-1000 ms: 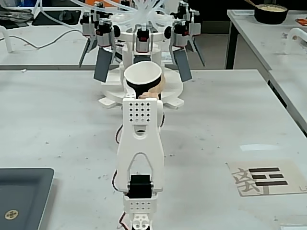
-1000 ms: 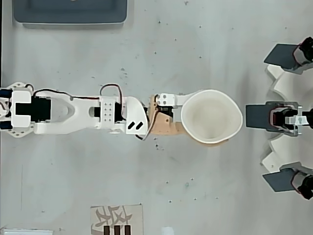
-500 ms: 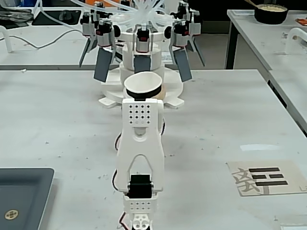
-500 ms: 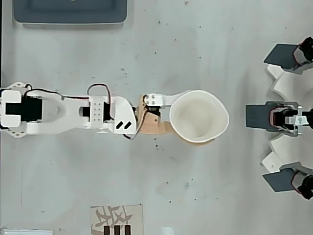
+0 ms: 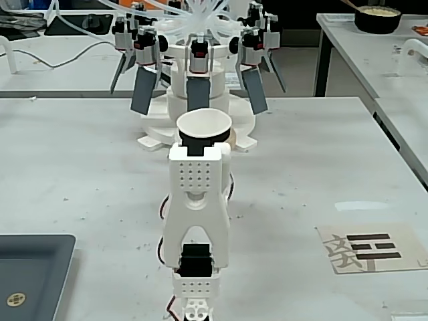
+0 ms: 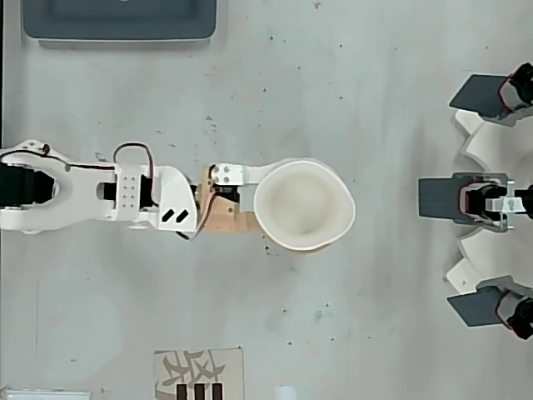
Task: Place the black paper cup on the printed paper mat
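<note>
Item: tapered black paper cup with white inside and rolled white rim [image 6: 304, 205]. Place: centre of the overhead view, mouth up; in the fixed view [image 5: 203, 126] it shows at upper centre, just above the arm's perforated white wrist block. Whether its base clears the worktop cannot be told.

Item: white two-finger gripper [image 6: 250, 202] on the white printed arm. Place: left of centre in the overhead view, reaching rightward. State: fingers closed around the cup's two sides, one white finger [image 6: 237, 173] along its upper side, a tan piece beneath.

Item: small beige printed paper mat with grey character and black bars [image 6: 198, 374]. Place: bottom edge of the overhead view, left of centre; lower right in the fixed view [image 5: 370, 247]. Bare, well apart from the cup.

Item: pale speckled worktop [image 6: 333, 83].

Item: dark grey tray [image 6: 119, 20], top left of the overhead view.

Step in hand, by judgement: carrying, cup grasped and not yet over the mat.

Next move calls for: swinging the arm toward the lower edge of the overhead view, keeping the cup upright, centring it over the mat, lowering, then releasing.
</note>
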You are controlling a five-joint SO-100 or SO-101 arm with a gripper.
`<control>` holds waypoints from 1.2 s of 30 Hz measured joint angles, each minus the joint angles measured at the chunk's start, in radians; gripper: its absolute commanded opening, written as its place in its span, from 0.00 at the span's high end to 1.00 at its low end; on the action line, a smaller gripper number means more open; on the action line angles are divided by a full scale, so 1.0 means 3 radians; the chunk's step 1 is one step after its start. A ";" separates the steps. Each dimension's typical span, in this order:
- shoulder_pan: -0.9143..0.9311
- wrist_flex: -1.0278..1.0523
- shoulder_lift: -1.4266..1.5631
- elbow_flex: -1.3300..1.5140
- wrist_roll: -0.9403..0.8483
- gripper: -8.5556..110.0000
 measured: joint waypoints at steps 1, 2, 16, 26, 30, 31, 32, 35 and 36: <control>0.0000 0.0000 0.0066 0.0077 0.0000 0.86; 0.0005 0.0000 0.0138 0.0153 0.0000 0.87; 0.0169 -0.0148 0.1161 0.1253 0.0015 0.88; 0.0731 -0.0148 0.1442 0.1289 -0.0010 0.88; 0.1038 -0.0148 0.1473 0.1289 -0.0010 0.88; 0.1115 -0.0148 0.1473 0.1289 -0.0010 0.88; 0.1207 -0.0148 0.1473 0.1289 -0.0010 0.87; 0.1432 -0.0148 0.1473 0.1289 -0.0010 0.87; 0.1503 -0.0148 0.1473 0.1289 -0.0010 0.86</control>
